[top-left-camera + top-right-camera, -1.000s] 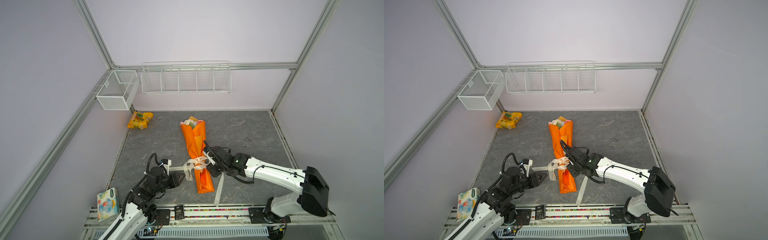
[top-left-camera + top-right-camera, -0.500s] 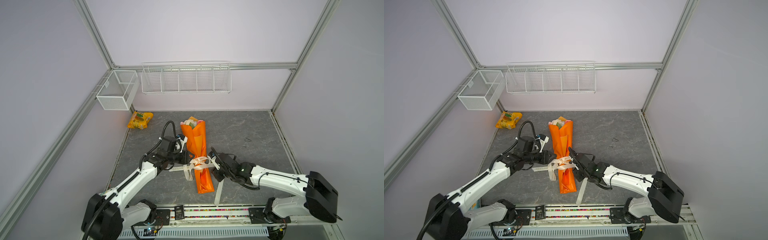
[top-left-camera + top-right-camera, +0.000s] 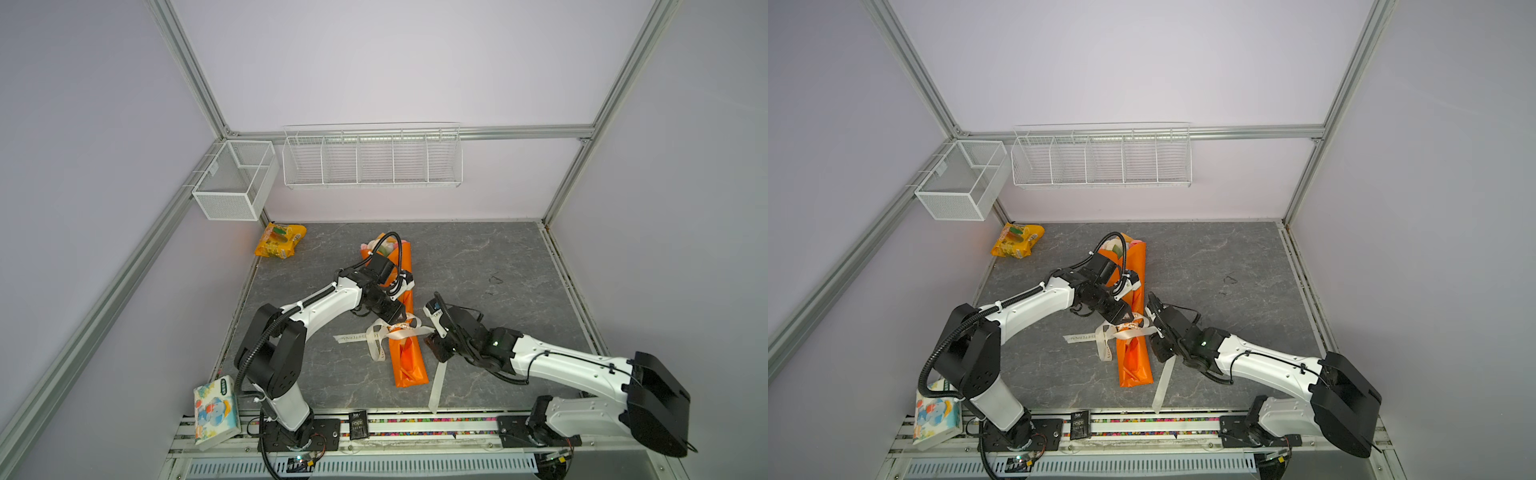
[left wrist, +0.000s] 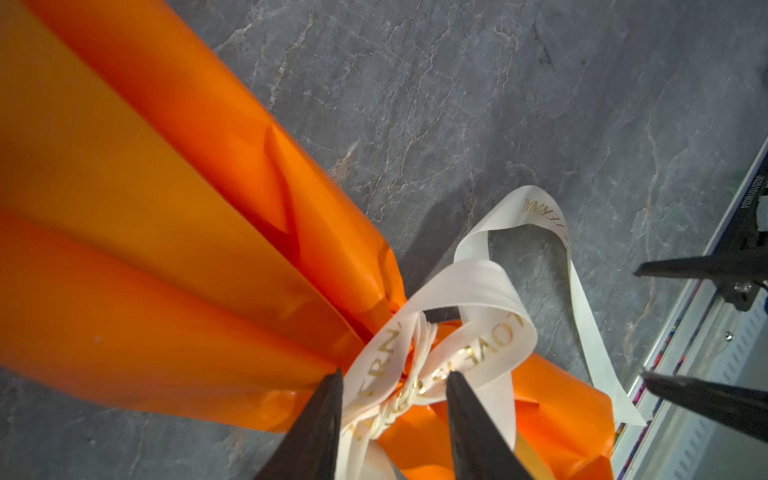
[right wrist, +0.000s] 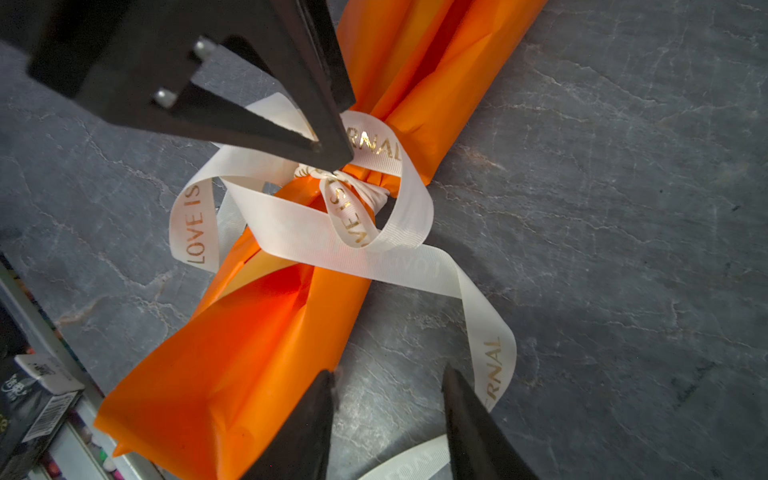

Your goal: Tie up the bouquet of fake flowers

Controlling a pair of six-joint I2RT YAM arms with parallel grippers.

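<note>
Left arm reaches out with a bent elbow, the left claw tipped steeply downward, jaws parted. Just beyond its tips the right claw faces it, held low, jaws likewise parted, with the right arm stretched nearly flat behind it.

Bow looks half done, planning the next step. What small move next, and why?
Probably slide the right gripper sideways onto the ribbon tail and close. Its jaws are open over the table; the tail lies just outside one finger. The left gripper straddles the knot on the bouquet, and the ribbon loops are slack.
</note>
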